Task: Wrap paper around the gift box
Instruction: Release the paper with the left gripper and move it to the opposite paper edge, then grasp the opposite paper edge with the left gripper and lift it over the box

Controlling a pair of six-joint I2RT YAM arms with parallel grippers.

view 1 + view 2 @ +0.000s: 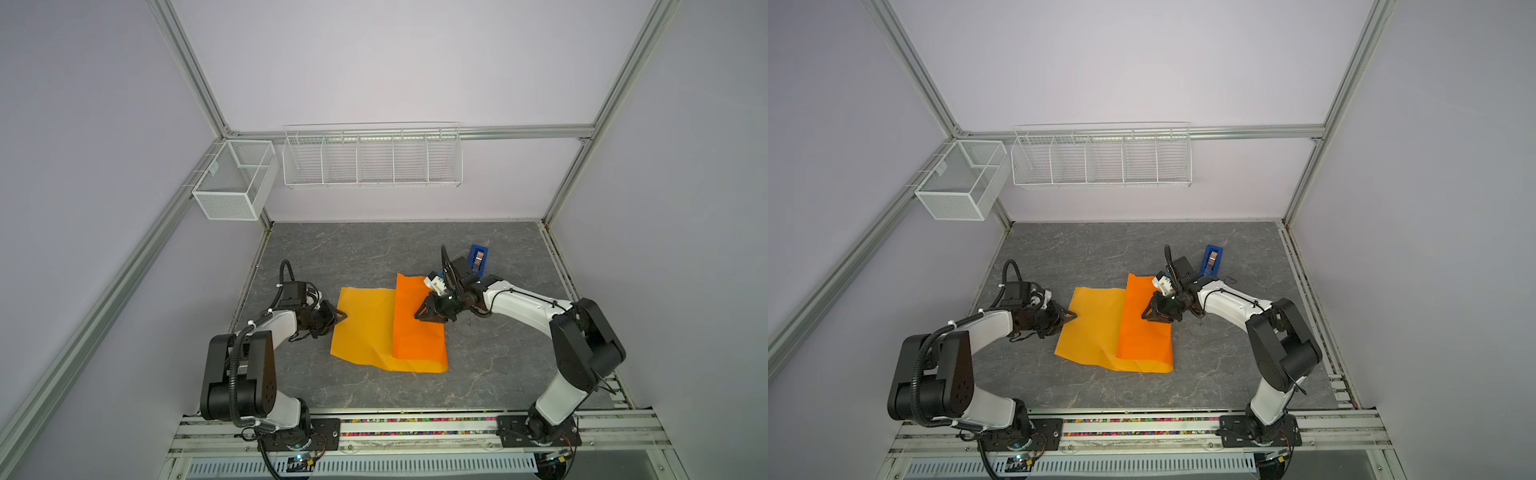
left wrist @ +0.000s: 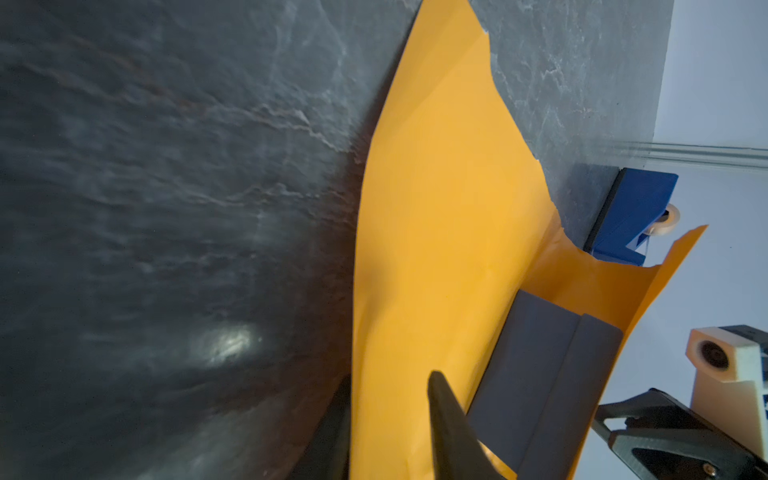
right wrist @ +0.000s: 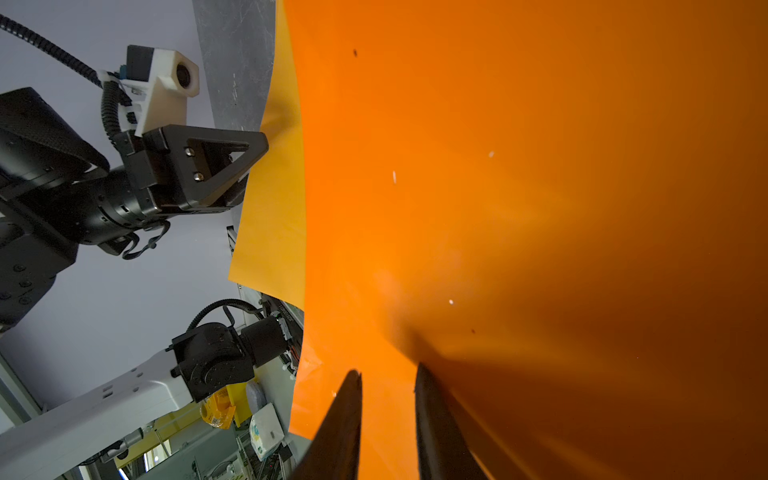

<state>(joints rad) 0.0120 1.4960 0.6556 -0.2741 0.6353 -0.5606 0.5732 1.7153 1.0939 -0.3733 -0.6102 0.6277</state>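
The paper is a plain orange sheet, lightly creased, lying on the grey marbled tabletop. Its right part is turned over toward the left as a deeper-orange flap, and the flap's far corner stands up off the surface. In both top views the flap hides the gift box. My left wrist view shows the gift box: dark, matte and low, with a straight line where lid meets base, sitting on the paper beneath the arched flap. A white mesh basket hangs on the left rail and a white wire rack with several compartments hangs on the back wall; only the wall shows through their wires. A narrow bright blue tape dispenser stands on the tabletop beyond the paper's far right corner, with a roll of tape in it. My left pincer is at the paper's left edge, well apart from the box. The edge runs between its two fingers, which stand close together, but I cannot tell whether they actually pinch it. My right pincer sits over the flap above the box, its fingers narrowly parted. Creases fan out from one tip, but I cannot tell whether it grips the flap or only rests against it.
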